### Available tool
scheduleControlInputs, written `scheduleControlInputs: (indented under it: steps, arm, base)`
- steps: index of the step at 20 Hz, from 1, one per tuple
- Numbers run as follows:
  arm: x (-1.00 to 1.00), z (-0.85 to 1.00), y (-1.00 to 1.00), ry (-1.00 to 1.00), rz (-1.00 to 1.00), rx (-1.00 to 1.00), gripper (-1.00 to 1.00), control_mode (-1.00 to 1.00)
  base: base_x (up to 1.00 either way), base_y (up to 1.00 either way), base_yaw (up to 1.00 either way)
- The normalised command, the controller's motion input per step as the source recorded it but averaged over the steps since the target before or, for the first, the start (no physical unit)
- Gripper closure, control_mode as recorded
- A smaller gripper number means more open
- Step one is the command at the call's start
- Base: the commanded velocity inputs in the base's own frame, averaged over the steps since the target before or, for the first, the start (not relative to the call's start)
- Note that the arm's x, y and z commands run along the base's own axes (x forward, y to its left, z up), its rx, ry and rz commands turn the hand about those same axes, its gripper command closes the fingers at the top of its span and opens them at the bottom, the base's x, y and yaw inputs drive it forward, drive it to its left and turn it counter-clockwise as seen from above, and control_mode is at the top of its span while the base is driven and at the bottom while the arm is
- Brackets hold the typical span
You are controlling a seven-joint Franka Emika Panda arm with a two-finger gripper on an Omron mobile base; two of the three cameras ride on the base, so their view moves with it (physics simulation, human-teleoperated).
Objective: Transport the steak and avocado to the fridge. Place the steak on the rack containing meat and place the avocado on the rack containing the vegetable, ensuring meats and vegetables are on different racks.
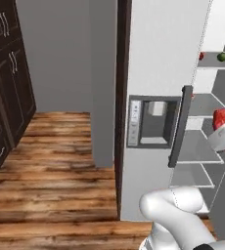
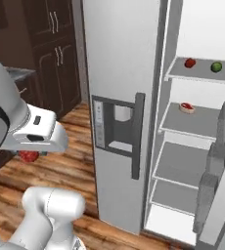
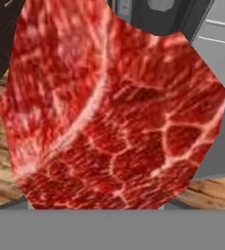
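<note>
Right base view: the fridge (image 2: 124, 73) stood with one door swung open, pale grey shelves bared at 3 o'clock.
Hand view had the steak (image 3: 114, 107) close up, bright red with whitish marbling and an irregular edge, clamped in the gripper (image 2: 30, 155); it showed at 3 o'clock in the left base view, before the shelves. A smaller meat piece (image 2: 186, 108) lay on the second shelf.
</note>
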Motion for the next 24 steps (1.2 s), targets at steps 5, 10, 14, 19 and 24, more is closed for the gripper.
scheduleControlInputs:
  steps: [5, 10, 14, 19, 24]
  arm:
    - [0.0, 0.0, 0.0, 0.0, 0.0, 0.0, 1.0, 1.0]
    - [0.0, 0.0, 0.0, 0.0, 0.0, 0.0, 1.0, 1.0]
    - [0.0, 0.0, 0.0, 0.0, 0.0, 0.0, 1.0, 1.0]
    - [0.0, 0.0, 0.0, 0.0, 0.0, 0.0, 1.0, 1.0]
    - [0.0, 0.0, 0.0, 0.0, 0.0, 0.0, 1.0, 1.0]
  base:
    - [0.5, 0.57, -0.75]
    - [0.2, -0.24, -0.39]
    - [0.23, -0.45, -0.34]
    - [0.31, -0.28, -0.33]
    - [0.57, 0.0, -0.08]
